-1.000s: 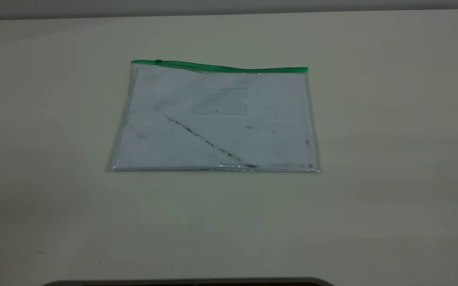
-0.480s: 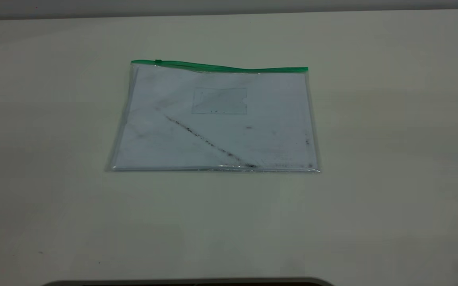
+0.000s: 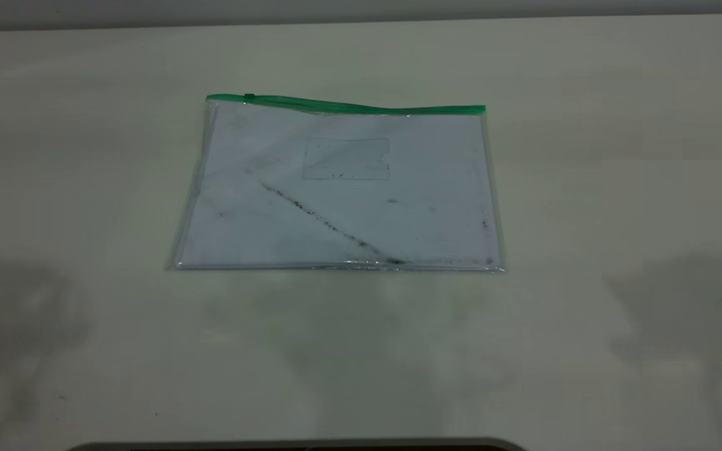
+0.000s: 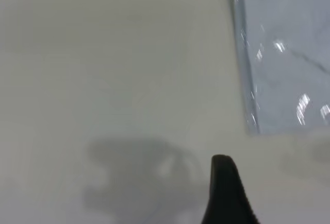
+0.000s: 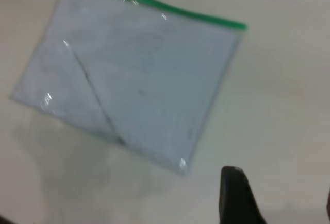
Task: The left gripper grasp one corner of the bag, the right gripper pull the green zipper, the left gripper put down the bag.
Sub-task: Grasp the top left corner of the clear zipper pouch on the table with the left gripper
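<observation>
Since the flat clear plastic bag (image 3: 336,188) with its green zipper (image 3: 348,106) lies limp and slick on the table, pinch a corner; it sits ahead of the left gripper (image 4: 227,188) and right gripper (image 5: 237,195), both grips empty.

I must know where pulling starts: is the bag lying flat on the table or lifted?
Flat. The bag lies spread on the table, all four corners down; the green zipper bulges slightly. No gripper touches it.

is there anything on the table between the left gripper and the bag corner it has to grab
Nothing visible. In the left wrist view, only bare table lies between the left gripper and the nearest corner of the bag.
</observation>
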{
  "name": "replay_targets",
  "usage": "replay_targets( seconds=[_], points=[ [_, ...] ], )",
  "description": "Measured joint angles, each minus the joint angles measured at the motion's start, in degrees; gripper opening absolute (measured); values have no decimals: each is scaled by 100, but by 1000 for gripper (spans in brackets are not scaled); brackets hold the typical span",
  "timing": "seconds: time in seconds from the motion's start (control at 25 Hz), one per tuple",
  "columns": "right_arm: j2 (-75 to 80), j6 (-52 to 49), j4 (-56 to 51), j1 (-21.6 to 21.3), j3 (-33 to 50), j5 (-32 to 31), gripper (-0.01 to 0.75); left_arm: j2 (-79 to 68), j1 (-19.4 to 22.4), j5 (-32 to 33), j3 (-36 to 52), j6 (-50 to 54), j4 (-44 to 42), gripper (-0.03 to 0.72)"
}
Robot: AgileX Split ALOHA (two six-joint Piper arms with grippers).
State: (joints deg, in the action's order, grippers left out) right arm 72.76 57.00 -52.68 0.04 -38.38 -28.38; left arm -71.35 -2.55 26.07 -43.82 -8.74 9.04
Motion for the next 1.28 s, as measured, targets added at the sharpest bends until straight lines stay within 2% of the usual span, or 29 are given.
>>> replay_targets(
  seconds=[0.16, 0.32, 0.6, 0.84, 1.04, 1.28],
  points=[
    [1160, 1271, -1309, 0, -620, -37, 454, -1318, 0, -190, -686, -140, 6, 538],
    [2135, 2080, -2332, 70, -1190, -217, 454, -2535, 1, -241, -1427, -339, 11, 538],
    [3548, 2627, -2705, 750, -2226, -236, 454, -4466, 1, -228, -3001, -752, 175, 538],
    [4312, 2642, -2741, 1010, -2936, -238, 454, -5960, 6, 206, -4538, -2074, 1540, 538],
    [4533, 2647, -2755, 1022, -3011, -238, 454, -7103, 13, 868, -5718, -3646, 2870, 538],
    [4539, 2647, -2755, 1022, -3034, -238, 454, -8042, 137, 1191, -6644, -4048, 3421, 538]
  ],
)
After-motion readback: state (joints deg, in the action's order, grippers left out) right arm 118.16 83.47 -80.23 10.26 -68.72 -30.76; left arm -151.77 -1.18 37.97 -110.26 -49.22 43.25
